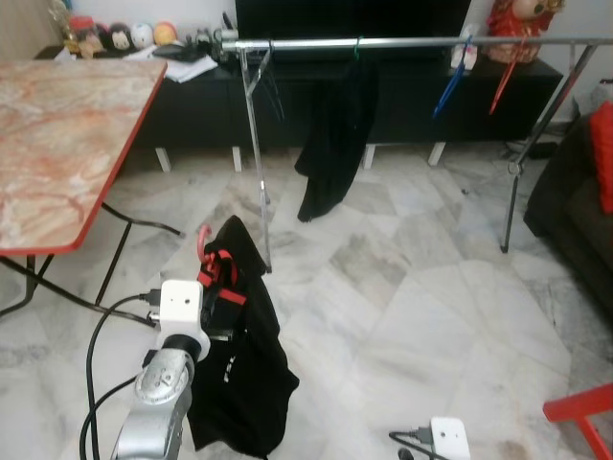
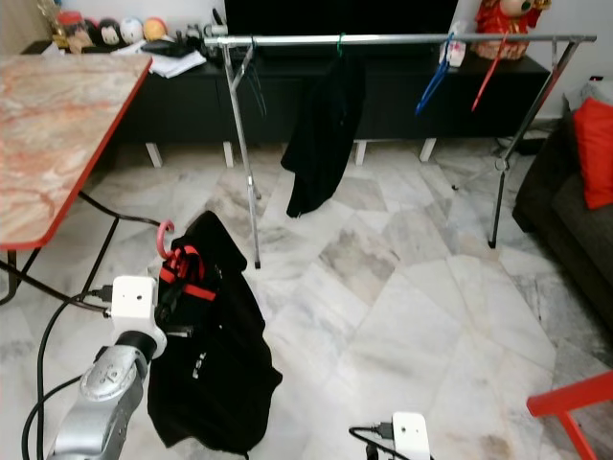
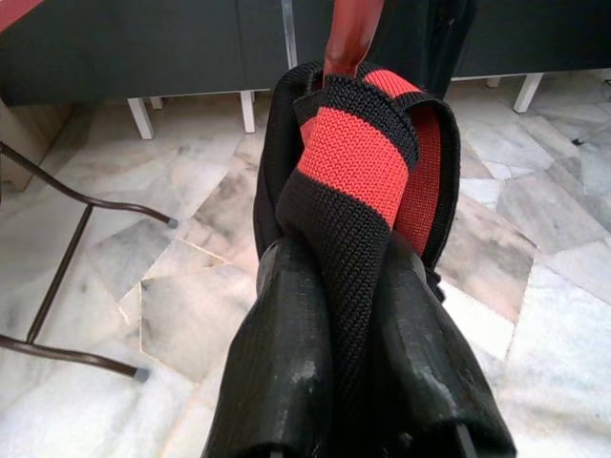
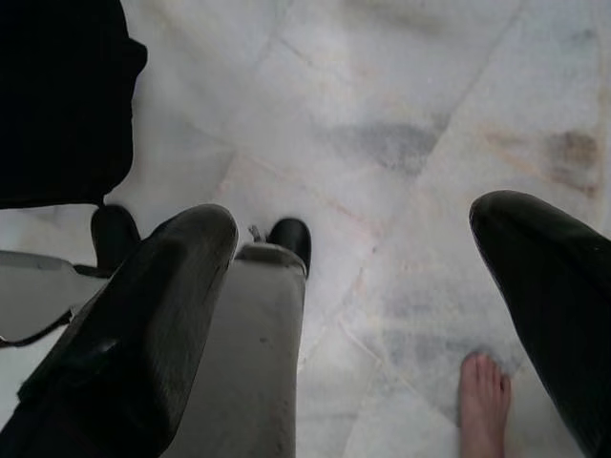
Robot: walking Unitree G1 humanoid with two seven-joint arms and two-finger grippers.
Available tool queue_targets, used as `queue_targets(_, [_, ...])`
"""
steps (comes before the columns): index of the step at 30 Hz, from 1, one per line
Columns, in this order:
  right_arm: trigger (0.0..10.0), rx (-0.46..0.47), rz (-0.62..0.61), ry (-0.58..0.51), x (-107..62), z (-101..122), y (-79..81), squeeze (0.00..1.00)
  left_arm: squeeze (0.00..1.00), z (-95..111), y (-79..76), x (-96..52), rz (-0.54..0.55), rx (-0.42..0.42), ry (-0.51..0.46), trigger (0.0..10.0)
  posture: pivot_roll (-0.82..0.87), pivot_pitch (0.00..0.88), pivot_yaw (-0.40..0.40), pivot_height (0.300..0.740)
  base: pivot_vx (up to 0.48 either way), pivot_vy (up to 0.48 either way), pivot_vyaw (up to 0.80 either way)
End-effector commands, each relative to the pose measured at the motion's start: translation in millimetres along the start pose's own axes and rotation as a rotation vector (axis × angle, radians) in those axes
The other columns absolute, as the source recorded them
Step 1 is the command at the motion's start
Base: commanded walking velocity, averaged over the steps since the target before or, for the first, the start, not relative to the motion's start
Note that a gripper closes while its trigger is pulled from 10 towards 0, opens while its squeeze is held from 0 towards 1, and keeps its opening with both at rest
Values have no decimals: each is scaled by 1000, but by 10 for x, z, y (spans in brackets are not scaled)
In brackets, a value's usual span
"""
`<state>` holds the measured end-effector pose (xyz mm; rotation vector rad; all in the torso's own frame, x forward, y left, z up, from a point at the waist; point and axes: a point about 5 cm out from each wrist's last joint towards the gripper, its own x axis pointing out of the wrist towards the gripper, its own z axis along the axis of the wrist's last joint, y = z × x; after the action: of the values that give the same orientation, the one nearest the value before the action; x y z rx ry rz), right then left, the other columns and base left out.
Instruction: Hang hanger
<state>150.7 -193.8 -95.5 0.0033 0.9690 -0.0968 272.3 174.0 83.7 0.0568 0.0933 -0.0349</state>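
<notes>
- Eye views: left gripper (image 1: 222, 287) holds up the pink hanger (image 1: 202, 241) carrying a black garment (image 1: 239, 364), short of the clothes rail (image 1: 402, 43).
- Left wrist view: fingers (image 3: 286, 372) clamped on the red-black collar (image 3: 353, 162).
- Right wrist view: right gripper (image 4: 372, 286) spread wide, holding nothing, above marble floor (image 4: 382, 114); a bare foot (image 4: 482, 405) below.

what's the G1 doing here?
The left gripper is shut on the red-and-black collar of a black garment that sits on a pink hanger, held up in front of the robot. The clothes rail stands farther ahead, with another black garment and a few bare hangers on it, so hanging is not yet done. The right gripper is open, pointing down at the marble floor.
</notes>
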Motion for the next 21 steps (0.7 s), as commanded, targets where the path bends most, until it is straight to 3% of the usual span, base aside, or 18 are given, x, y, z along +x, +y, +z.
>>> queue_targets(1, [10000,-2,-4,14,-11,-44,-20,0,0,101,1,7,2,-8,-40,10000,1,3,-16,740,-334,0,0])
queue_targets(7, [10000,0,-15,9,-19,-42,-110,0,0,99,3,8,3,-8,-37,10000,1,3,-15,740,-334,0,0])
queue_targets(21, [10000,5,-16,-5,-19,-19,-138,0,0,127,-5,16,-10,-3,-39,10000,6,7,-12,740,-333,0,0])
